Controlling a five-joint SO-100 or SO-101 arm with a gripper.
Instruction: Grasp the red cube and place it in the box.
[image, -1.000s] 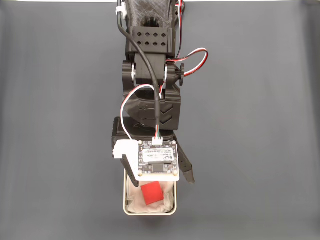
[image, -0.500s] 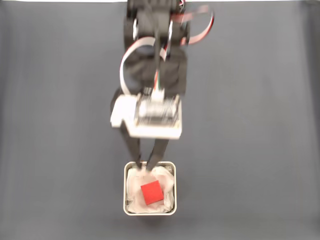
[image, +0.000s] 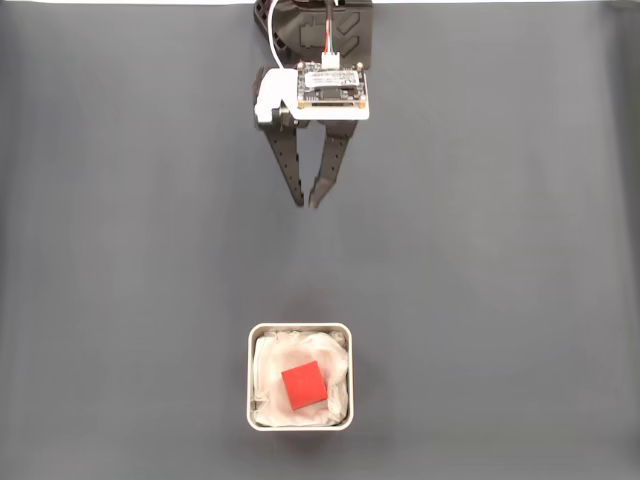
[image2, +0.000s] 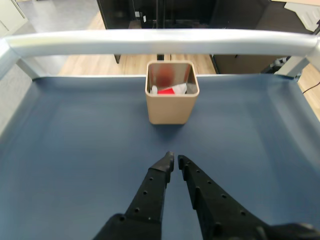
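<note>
The red cube (image: 303, 385) lies inside the box (image: 300, 330), on its white lining, near the bottom of the fixed view. The wrist view shows the box (image2: 172, 106) standing ahead near the far rail, with a sliver of the red cube (image2: 170, 91) visible over its rim. My gripper (image: 307, 201) hangs well above the box in the fixed view, close to the top edge, and it holds nothing. Its black fingertips nearly touch, with a thin gap between them, so the gripper (image2: 174, 161) is shut.
A dark grey mat (image: 500, 250) covers the table all around. A silver rail (image2: 160, 41) runs along the far edge in the wrist view, with sloping side rails at both ends. Beyond it lie a wooden floor and dark furniture.
The arm has pulled back from over the box toward the top of the fixed view. Its fingers have closed from open. The red cube stays in the box.
</note>
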